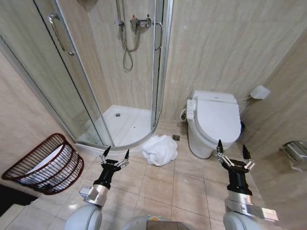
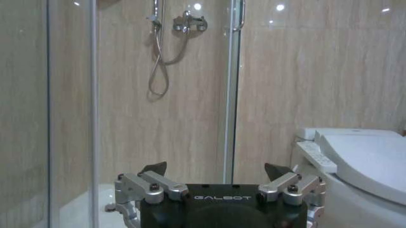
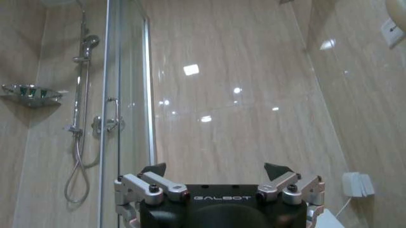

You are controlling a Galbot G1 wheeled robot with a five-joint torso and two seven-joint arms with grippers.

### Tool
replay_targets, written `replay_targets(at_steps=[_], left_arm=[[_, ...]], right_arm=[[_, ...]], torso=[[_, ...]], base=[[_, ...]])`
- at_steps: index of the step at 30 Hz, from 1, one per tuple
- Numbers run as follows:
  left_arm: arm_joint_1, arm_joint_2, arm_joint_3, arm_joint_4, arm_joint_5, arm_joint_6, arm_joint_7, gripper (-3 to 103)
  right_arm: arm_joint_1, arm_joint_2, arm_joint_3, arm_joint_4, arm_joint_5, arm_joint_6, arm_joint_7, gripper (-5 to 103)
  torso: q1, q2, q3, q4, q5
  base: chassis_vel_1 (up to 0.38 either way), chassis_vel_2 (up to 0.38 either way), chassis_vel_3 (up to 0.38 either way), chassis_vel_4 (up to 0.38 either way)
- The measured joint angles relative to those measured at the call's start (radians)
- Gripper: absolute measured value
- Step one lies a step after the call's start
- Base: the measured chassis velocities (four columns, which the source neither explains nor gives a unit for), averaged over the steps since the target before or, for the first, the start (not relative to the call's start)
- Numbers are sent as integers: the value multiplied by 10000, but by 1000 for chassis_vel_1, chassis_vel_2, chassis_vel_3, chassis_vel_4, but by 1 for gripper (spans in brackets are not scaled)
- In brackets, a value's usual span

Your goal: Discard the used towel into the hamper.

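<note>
A crumpled white towel [image 1: 159, 149] lies on the tiled floor between the shower base and the toilet. The hamper [image 1: 45, 164], a dark reddish-brown lattice basket, stands at the left by the wall with something white inside it. My left gripper [image 1: 115, 156] is raised and open, just left of and nearer than the towel, holding nothing. My right gripper [image 1: 232, 152] is also open and raised, in front of the toilet. In the wrist views, the left gripper [image 2: 216, 170] and the right gripper [image 3: 216, 169] both show spread, bare fingertips.
A corner shower [image 1: 125, 125] with glass doors [image 1: 72, 81] stands ahead at the left. A white toilet [image 1: 214, 120] sits at the right against the wall, and a metal object [image 1: 295, 153] hangs on the right wall. Open tiled floor lies between my arms.
</note>
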Motion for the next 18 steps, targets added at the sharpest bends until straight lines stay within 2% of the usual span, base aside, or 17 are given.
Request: replay_targets(at_steps=[7,18], left_arm=[[0,0,0,0,0,0,0,100],[0,0,0,0,0,0,0,100]], right_arm=[[3,35,-38,-88,-67,95,-234,100],[85,54,-75,-141,-75,90,-79,100]], torso=[[-111,-306,-194,0,0],[-254,-719,-464,0,0]], base=[[0,0,0,0],[0,0,0,0]])
